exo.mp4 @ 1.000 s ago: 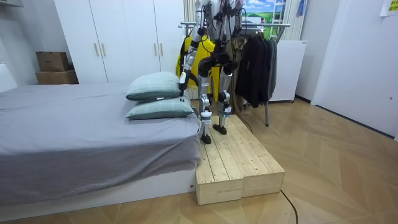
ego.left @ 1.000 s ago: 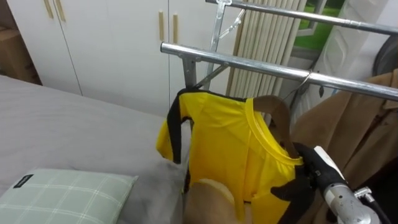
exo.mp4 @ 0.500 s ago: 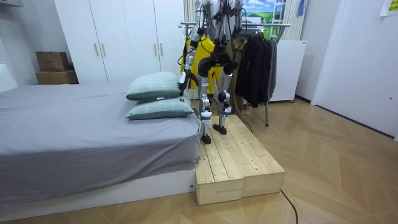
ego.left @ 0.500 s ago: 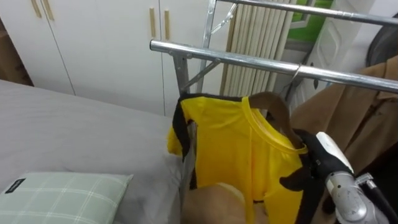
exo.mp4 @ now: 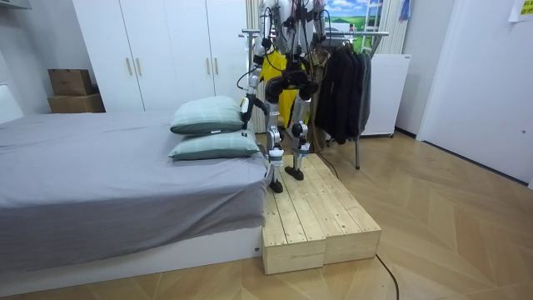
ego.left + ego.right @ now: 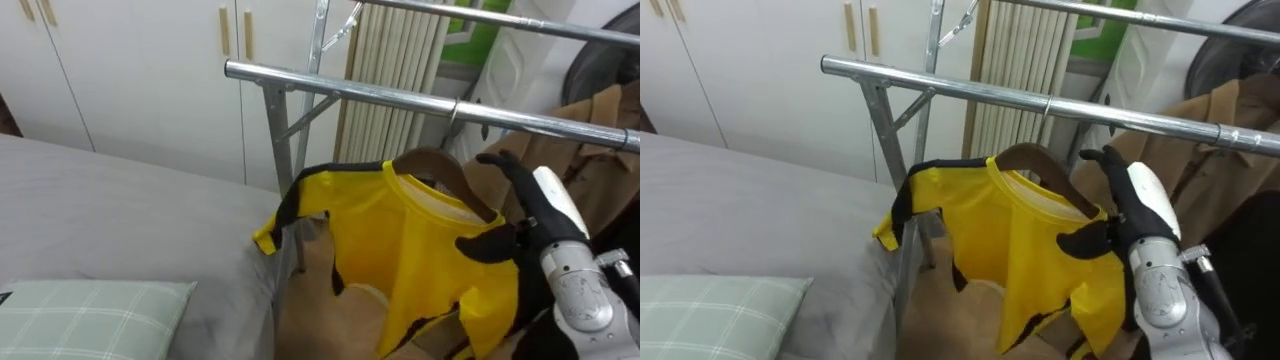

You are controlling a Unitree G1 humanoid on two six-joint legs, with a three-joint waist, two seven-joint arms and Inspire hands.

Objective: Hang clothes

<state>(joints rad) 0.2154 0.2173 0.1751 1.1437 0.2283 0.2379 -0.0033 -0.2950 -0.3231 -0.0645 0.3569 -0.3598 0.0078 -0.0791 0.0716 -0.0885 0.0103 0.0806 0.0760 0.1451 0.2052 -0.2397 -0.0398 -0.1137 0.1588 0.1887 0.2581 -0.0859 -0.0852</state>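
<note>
A yellow shirt [image 6: 420, 250] with black trim sits on a brown wooden hanger [image 6: 440, 165]. The hanger's hook [image 6: 455, 108] reaches up to the metal rail [image 6: 350, 88] of the clothes rack. My right hand [image 6: 525, 215] is at the shirt's right shoulder. Its thumb lies across the yellow cloth and its fingers stretch straight up behind the hanger's end, well apart from the thumb. The shirt's left sleeve [image 6: 275, 228] sticks out sideways. In the room view I stand on a wooden platform [image 5: 312, 212] facing the rack, my left hand [image 5: 250, 102] low beside the bed.
A brown coat hangs to the right on the rail behind. A second, higher rail [image 6: 480, 18] runs behind, in front of a pleated curtain [image 6: 395, 60]. The grey bed [image 6: 110, 220] with a checked pillow [image 6: 90, 315] lies to the left, white wardrobes [image 6: 130, 60] behind it.
My right hand has risen, and its fingers now show straight above the cloth. The shirt still hangs from the rail and its left sleeve still points out and down. The view shifted right.
</note>
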